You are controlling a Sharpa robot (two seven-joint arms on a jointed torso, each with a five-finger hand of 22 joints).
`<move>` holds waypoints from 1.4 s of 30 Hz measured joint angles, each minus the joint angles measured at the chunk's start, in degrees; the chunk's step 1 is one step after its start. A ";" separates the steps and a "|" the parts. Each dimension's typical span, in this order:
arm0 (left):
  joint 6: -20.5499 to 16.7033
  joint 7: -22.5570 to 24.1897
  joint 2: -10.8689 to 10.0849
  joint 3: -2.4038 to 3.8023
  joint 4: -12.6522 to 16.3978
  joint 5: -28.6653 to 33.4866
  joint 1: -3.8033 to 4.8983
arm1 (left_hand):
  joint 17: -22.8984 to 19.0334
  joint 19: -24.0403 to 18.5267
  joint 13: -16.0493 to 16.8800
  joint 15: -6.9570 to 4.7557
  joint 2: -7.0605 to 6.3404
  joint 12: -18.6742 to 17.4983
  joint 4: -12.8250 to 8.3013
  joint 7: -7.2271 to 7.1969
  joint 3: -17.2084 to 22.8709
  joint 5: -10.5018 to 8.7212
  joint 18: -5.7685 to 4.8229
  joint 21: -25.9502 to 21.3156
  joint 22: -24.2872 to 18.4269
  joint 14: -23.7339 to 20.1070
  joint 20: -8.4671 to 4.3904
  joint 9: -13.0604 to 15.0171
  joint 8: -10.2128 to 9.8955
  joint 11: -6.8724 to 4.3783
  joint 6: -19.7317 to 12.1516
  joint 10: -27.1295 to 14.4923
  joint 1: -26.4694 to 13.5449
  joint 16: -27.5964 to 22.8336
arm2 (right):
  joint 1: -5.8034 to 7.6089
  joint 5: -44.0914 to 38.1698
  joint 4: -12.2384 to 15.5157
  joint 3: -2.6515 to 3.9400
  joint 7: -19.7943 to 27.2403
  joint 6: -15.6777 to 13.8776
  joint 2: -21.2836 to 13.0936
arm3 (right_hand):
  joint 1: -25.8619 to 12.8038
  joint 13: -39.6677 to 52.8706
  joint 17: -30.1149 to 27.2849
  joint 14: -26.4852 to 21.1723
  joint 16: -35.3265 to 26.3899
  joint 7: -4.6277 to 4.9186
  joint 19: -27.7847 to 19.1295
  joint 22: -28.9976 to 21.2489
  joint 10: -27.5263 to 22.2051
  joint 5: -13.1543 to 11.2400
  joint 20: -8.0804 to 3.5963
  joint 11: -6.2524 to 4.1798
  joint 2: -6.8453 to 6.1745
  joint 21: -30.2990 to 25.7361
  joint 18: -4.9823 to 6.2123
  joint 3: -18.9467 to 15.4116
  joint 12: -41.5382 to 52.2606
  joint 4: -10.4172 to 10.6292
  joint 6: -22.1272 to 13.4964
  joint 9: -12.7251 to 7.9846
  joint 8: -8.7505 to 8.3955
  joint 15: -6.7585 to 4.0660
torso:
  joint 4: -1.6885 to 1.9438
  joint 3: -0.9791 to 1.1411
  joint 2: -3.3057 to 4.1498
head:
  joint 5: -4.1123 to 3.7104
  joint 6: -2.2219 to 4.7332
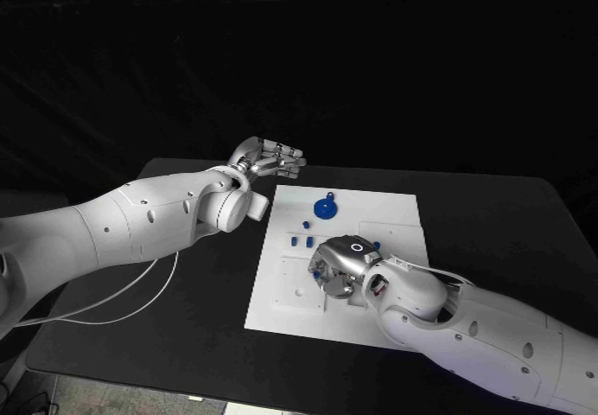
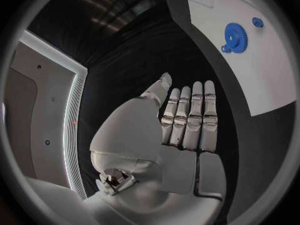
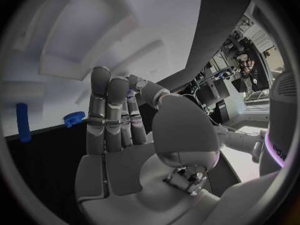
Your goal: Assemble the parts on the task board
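1. White and flat, the task board (image 1: 374, 216) lies in the middle of the black table (image 1: 499, 225), and we see our two arms reaching in from either side.
2. A large blue gear (image 1: 324, 207) sits on the far part of the board; our left wrist view shows it too (image 2: 236, 36), with a small blue part (image 2: 257, 21) just beside it.
3. A few small blue pegs (image 1: 302, 235) lie on the board nearer to us than the gear, between the gear and our right hand.
4. Our left hand (image 1: 265, 160) hovers off the board, over the table near the board's far left corner. Its fingers (image 2: 190, 112) are stretched out straight, side by side, and it holds nothing.
5. Our right hand (image 1: 343, 264) is low over the middle of the board, palm down. A blue piece shows between its fingers (image 3: 109, 110), but we cannot tell whether it grips that piece.
6. In our right wrist view a blue peg (image 3: 23, 122) and a small blue gear (image 3: 74, 118) lie to the left of the fingers.
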 measured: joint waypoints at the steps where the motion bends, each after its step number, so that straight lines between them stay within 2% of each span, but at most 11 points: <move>1: 0.00 0.00 -0.02 0.00 0.00 0.00 0.00 | 0.00 0.00 0.00 0.00 0.00 0.00 0.00 0.00 0.00 0.00 0.00 0.00 0.00 0.00 0.00 0.00 0.00 0.00 0.00 0.00 0.00 0.00 | 0.00 0.19 0.04 0.00 0.04 -0.01 -0.03 | -0.08 0.05 -0.06 -0.11 0.00 0.13 0.05 -0.08 -0.71 0.05 0.05 0.25 -0.28 -0.18 0.03 -0.16 0.21 -0.16 -0.46 0.00 0.00 0.11 | 0.00 0.01 0.01 | 0.00 0.00; 3: 0.00 0.00 -0.04 0.00 0.02 0.00 0.00 | 0.00 0.00 0.00 0.00 0.00 0.00 0.18 0.00 -0.18 0.00 0.00 0.00 0.00 0.00 0.00 0.00 0.00 0.00 0.00 0.00 0.00 0.00 | 0.00 0.59 0.08 0.00 0.09 -0.03 -0.09 | 0.24 -0.25 -0.19 -0.14 0.00 0.15 0.20 -0.24 -2.00 0.30 0.20 0.78 -0.73 -0.34 0.09 -0.67 0.15 -0.12 -0.88 0.00 0.00 0.14 | -0.01 0.03 0.01 | 0.00 -0.01; 11: 0.06 -0.02 -0.18 0.00 0.04 0.01 0.00 | -0.01 0.00 0.00 0.00 0.00 0.00 0.24 0.00 -0.23 0.00 0.00 0.00 -0.05 0.00 0.00 0.00 0.00 0.00 0.00 0.00 0.00 0.00 | -0.08 2.20 0.27 -0.07 0.46 -0.87 -0.66 | 0.31 -0.22 -0.83 -0.39 0.00 0.16 0.21 -1.29 -4.15 0.82 0.60 1.47 -1.41 -0.80 0.12 -3.86 0.10 0.09 -2.11 0.01 0.00 0.38 | -0.01 0.06 0.01 | -0.06 -0.01; 21: 0.24 -0.07 -0.37 0.00 0.11 0.01 0.00 | -0.01 0.00 0.00 0.00 0.00 0.00 0.66 0.00 -0.66 0.00 0.00 0.00 -0.31 0.00 0.00 0.00 0.00 -0.21 0.00 -0.20 0.00 0.00 | -0.14 3.71 1.32 -0.09 0.61 -3.29 -2.57 | 0.31 -0.22 -1.13 -0.40 0.00 -0.02 0.00 -2.10 -4.32 0.82 0.82 1.27 -1.41 -0.80 0.90 -4.40 0.10 0.34 -2.31 0.01 0.00 0.39 | -0.05 0.07 0.01 | -0.26 0.12; 23: 0.27 -0.08 -0.40 0.00 0.11 0.01 0.00 | -0.01 0.00 0.00 0.00 0.00 0.00 0.66 0.00 -0.66 0.00 0.00 0.00 -0.31 0.00 0.00 0.00 0.00 -0.21 0.00 -0.20 0.00 0.00 | -0.19 3.98 1.90 0.16 0.58 -3.74 -3.14 | 0.31 -0.22 -1.13 -0.40 0.00 -0.02 0.00 -2.23 -4.32 0.82 0.82 1.27 -1.41 -0.80 0.90 -4.40 0.10 0.33 -2.31 0.01 0.00 0.39 | -0.06 0.07 0.00 | -0.36 0.22; 26: 0.34 -0.10 -0.45 0.00 0.11 0.01 0.00 | -0.02 0.00 0.00 0.00 0.00 0.00 0.79 0.00 -0.79 0.00 0.00 0.00 -0.39 0.00 0.00 0.00 0.00 -0.21 0.00 -0.20 0.00 0.00 | -0.19 4.62 2.98 1.12 0.56 -4.46 -4.33 | 0.32 -0.22 -1.24 -0.40 0.12 -0.02 0.00 -2.71 -4.10 0.82 0.81 1.05 -1.41 -0.65 0.90 -4.65 0.10 1.06 -2.31 0.01 0.00 0.38 | -0.07 0.06 -0.03 | -0.53 0.36; 30: 0.45 -0.12 -0.53 0.00 0.10 0.02 0.00 | -0.02 0.00 0.00 -0.01 0.00 0.00 0.79 0.00 -0.79 0.00 0.00 0.00 -0.40 0.44 0.00 0.00 0.00 -0.21 0.00 -0.20 0.00 0.00 | -0.17 5.79 4.35 3.04 0.56 -5.12 -6.12 | 0.31 -0.22 -1.32 -0.40 0.22 -0.02 0.00 -3.20 -3.72 0.82 0.82 1.08 -1.40 -0.41 0.89 -5.13 0.10 1.85 -2.31 0.01 0.00 0.38 | -0.09 0.03 -0.03 | -0.80 0.65; 34: 0.59 -0.13 -0.73 -0.01 0.15 0.02 0.00 | -0.02 0.00 0.00 -0.01 0.00 0.00 0.79 0.00 -0.79 0.00 0.00 0.22 -0.39 0.44 0.00 0.00 0.00 -0.21 0.00 -0.20 0.00 0.00 | -0.12 7.45 6.04 5.72 0.74 -5.11 -8.32 | 0.31 -0.22 -1.39 -0.40 0.51 0.07 0.00 -3.72 -3.59 0.82 0.82 0.97 -1.40 -0.12 0.88 -5.37 0.10 2.41 -2.91 0.01 0.00 0.38 | -0.13 0.03 -0.03 | -1.01 0.87; 37: 0.66 -0.14 -0.87 -0.01 0.21 0.02 0.00 | -0.02 0.00 0.00 -0.01 0.00 0.00 0.79 0.00 -0.79 0.00 0.00 0.22 -0.45 0.43 0.00 0.00 0.00 -0.21 0.00 -0.20 0.00 0.00 | -0.04 8.73 7.11 7.59 1.13 -4.27 -10.20 | 0.31 -0.22 -1.39 -0.39 0.51 -0.43 0.00 -3.96 -3.59 0.82 0.82 0.97 -1.40 0.22 0.87 -5.68 0.10 2.71 -3.98 -0.06 0.00 0.38 | -0.13 0.06 -0.04 | -1.15 1.07; 39: 0.69 -0.14 -0.93 -0.01 0.23 0.02 0.00 | -0.02 0.00 0.00 -0.01 0.00 0.00 0.79 0.00 -0.79 0.00 0.00 0.22 -0.45 0.43 0.00 0.00 0.00 -0.21 0.00 -0.20 0.00 0.00 | 0.07 9.22 7.37 8.19 1.30 -3.76 -10.88 | 0.31 -0.22 -1.39 -0.39 0.51 -0.44 0.00 -3.99 -3.59 1.04 0.82 0.97 -1.40 0.22 0.86 -5.82 0.10 2.86 -4.35 -0.06 0.00 0.38 | -0.16 0.06 -0.05 | -1.22 1.14; 42: 0.77 -0.14 -1.09 -0.01 0.31 0.03 0.00 | -0.02 0.00 0.00 -0.01 0.00 0.00 0.79 0.00 -0.79 0.00 0.00 0.22 -0.45 0.43 0.00 0.00 0.00 -0.21 0.00 -0.20 0.00 0.00 | 0.36 10.37 7.78 9.42 1.74 -2.20 -12.32 | 0.31 -0.22 -1.49 -0.39 0.73 -0.56 0.00 -4.36 -3.59 1.28 0.82 0.97 -1.40 0.53 0.85 -6.89 0.10 2.60 -4.84 -0.06 0.00 0.38 | -0.20 0.09 -0.05 | -1.35 1.31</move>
